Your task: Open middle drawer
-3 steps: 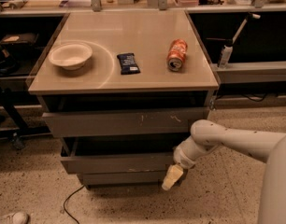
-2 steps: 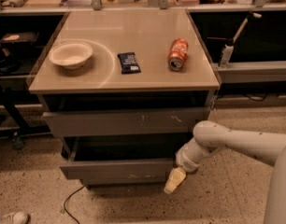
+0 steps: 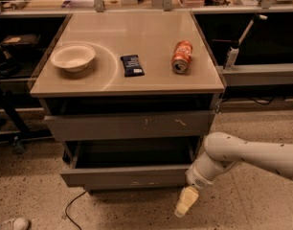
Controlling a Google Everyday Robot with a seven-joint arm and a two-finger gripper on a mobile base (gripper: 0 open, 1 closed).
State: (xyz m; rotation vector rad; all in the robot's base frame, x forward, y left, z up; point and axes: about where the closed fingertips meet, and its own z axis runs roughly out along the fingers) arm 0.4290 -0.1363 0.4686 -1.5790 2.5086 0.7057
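Observation:
The middle drawer [image 3: 127,176] is a wide, shallow grey drawer with a flat front and pale chips at its lower edge. It stands pulled out, its dark inside showing above the front. Above it is the taller grey front with white scratches [image 3: 132,124], slightly out too. The third front is hidden beneath. My gripper [image 3: 185,204] hangs at the end of the white arm, just below the middle drawer's right front corner, pointing down toward the floor. It holds nothing I can see.
On the cabinet top [image 3: 151,80] lie a white bowl [image 3: 73,57], a dark snack packet [image 3: 132,65] and an orange soda can [image 3: 181,56] on its side. A black cable [image 3: 72,205] runs on the speckled floor at the lower left. Dark shelving stands on both sides.
The middle drawer has come further out toward me. My gripper has moved toward me and slightly right, away from the drawer front.

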